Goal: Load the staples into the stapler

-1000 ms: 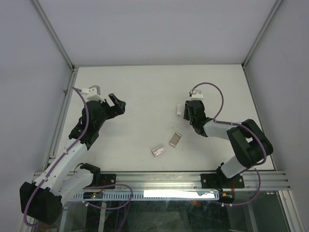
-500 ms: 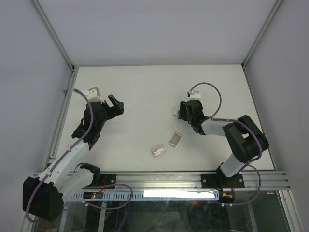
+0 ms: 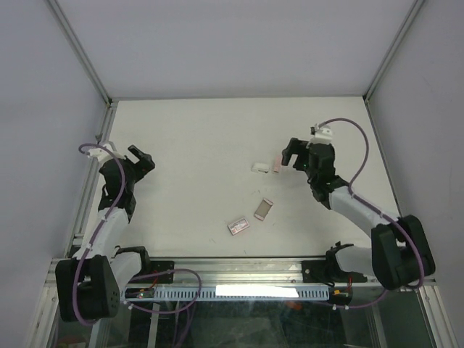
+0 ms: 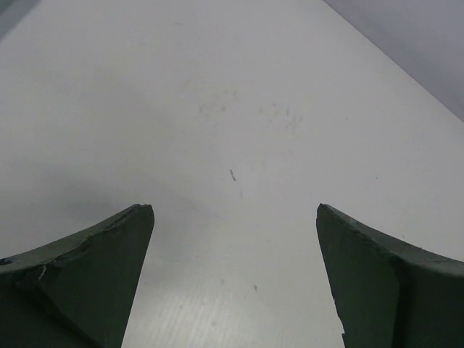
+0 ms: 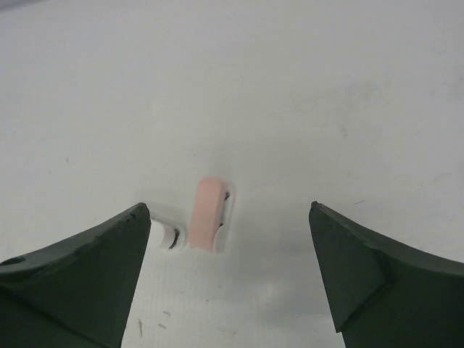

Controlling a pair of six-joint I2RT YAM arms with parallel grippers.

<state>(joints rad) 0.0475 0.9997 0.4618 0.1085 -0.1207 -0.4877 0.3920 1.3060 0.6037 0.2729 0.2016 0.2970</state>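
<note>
The stapler (image 3: 278, 164) lies on the white table (image 3: 203, 138) right of centre, its pale pink top (image 5: 208, 214) up. A small white part (image 3: 259, 167) lies just left of it, and the left finger half hides that part (image 5: 164, 233) in the right wrist view. My right gripper (image 3: 291, 155) hovers just right of the stapler, open and empty (image 5: 228, 207). My left gripper (image 3: 143, 158) is far off at the left edge, open over bare table (image 4: 233, 209). I cannot make out the staples in any view.
A grey-brown sleeve (image 3: 263, 209) and a flat red-and-white box (image 3: 238, 226) lie near the front centre of the table. Metal frame posts and grey walls close in the left, right and back sides.
My right gripper has opened and drawn back to the right, leaving the stapler on the table. The left arm has pulled back toward the table's left edge.
</note>
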